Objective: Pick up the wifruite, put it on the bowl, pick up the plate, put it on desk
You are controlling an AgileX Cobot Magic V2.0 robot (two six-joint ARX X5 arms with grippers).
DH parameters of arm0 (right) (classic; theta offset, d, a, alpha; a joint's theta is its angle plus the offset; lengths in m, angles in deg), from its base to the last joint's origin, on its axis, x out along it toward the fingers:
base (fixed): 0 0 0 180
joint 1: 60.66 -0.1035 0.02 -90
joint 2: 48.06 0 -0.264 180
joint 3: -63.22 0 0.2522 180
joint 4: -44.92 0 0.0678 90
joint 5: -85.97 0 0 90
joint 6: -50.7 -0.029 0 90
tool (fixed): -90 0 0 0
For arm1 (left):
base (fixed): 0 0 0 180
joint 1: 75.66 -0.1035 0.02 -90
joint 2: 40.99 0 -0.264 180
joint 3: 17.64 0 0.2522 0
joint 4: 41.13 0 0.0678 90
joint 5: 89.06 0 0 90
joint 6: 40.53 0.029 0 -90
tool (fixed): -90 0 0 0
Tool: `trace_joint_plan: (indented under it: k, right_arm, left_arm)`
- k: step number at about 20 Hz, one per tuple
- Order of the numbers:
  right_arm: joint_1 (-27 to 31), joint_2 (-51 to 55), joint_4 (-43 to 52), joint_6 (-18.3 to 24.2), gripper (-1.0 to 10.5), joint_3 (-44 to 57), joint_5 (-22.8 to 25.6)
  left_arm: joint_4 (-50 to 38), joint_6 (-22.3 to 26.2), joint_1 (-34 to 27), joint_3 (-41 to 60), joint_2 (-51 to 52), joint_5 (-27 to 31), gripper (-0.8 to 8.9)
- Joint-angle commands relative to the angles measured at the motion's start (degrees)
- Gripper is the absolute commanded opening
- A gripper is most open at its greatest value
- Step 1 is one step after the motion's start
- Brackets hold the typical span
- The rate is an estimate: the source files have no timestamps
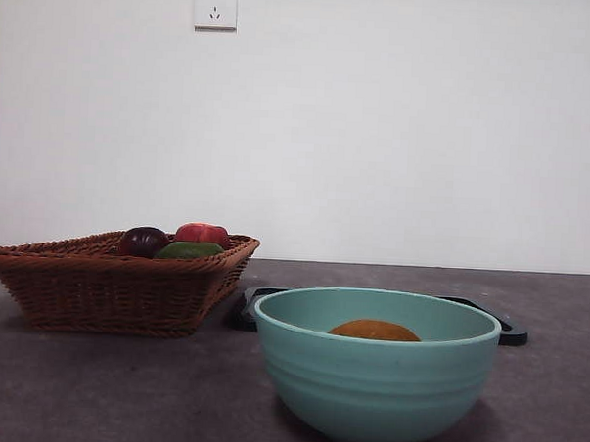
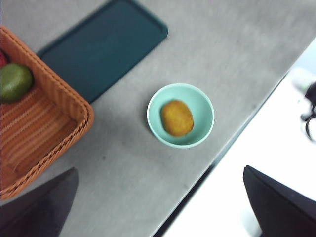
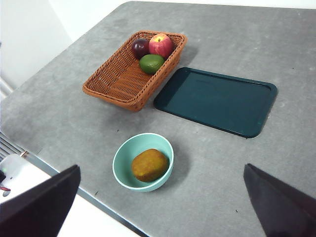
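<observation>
One fruit job's done: wifruite (image 3: 149,165) sits in the bowl (image 3: 121,170) near the desk (image 3: 217,163) edge. Both grippers hang high, jaws spread, empty. Next I'd grab the black tray (image 3: 216,101) by a long rim, staying clear of the basket (image 3: 116,81).

Woven wicker basket (image 1: 116,287); smooth ceramic bowl (image 1: 376,391).

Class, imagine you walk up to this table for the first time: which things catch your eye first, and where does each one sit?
First comes the pale teal bowl near the table's front edge, with the orange-brown wifruite lying inside it. Behind it lies a flat dark tray, bare on top. Beside the tray stands a brown wicker basket holding a red fruit, a dark purple fruit and a green fruit bunched at one end.
</observation>
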Motion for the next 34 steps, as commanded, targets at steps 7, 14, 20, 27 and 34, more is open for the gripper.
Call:
trace_joint_plan:
  k: [7,14,20,27,34]
  right_arm:
    - [-0.2,-0.5,0.3,-2.7,6.1,-1.1,1.3]
    - [-0.2,-7.3,-2.5,-1.9,6.1,-1.1,-0.3]
    - [-1.5,-17.5,-2.4,1.0,6.1,-1.1,-0.4]
    - [-9.5,-33.8,1.0,2.1,6.1,-1.1,1.9]
    - [-15.1,-49.1,5.8,3.7,6.1,-1.1,6.4]
  left_arm:
    - [-11.0,-4.2,0.7,20.6,25.5,0.3,5.31]
    - [-10.6,-4.2,0.7,21.6,29.9,0.2,5.31]
    - [-10.6,-4.2,0.7,21.6,29.9,0.2,5.31]
    - [-10.6,-4.2,0.7,21.6,29.9,0.2,5.32]
    - [-10.6,-4.2,0.7,21.6,29.9,0.2,5.32]
